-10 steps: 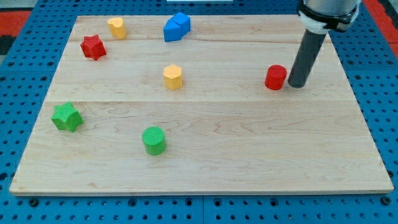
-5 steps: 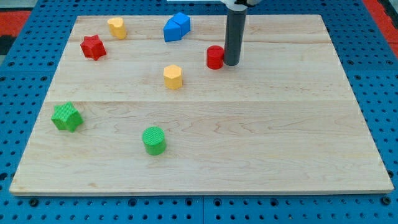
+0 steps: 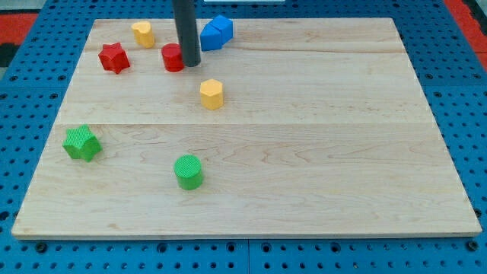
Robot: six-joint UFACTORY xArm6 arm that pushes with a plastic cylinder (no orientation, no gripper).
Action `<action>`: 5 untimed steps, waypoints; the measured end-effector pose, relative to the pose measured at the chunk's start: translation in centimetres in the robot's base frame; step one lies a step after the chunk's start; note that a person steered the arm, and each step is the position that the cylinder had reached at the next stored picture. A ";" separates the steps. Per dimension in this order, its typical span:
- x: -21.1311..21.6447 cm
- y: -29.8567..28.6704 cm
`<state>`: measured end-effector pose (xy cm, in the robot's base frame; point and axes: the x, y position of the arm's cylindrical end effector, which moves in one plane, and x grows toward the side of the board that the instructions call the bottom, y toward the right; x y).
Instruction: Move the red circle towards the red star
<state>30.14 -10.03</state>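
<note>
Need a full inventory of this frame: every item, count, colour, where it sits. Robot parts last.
red circle: 1, red, upper left area, touching my tip on its right
red star: 1, red, upper left, left of the red circle, a gap between them
yellow block: 1, yellow, near the top edge, up and right of the red star
yellow hexagon: 1, yellow, centre left, below the red circle
blue blocks: 2, blue, top edge, right of the rod
green star: 1, green, left edge, lower half
green circle: 1, green, lower centre left
wooden board: 1, light wood, on a blue pegboard
my tip: 1, dark rod, against the red circle's right side
</note>
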 end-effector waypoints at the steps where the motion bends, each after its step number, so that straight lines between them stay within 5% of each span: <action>1: -0.8 0.0; 5: -1.5 -8.7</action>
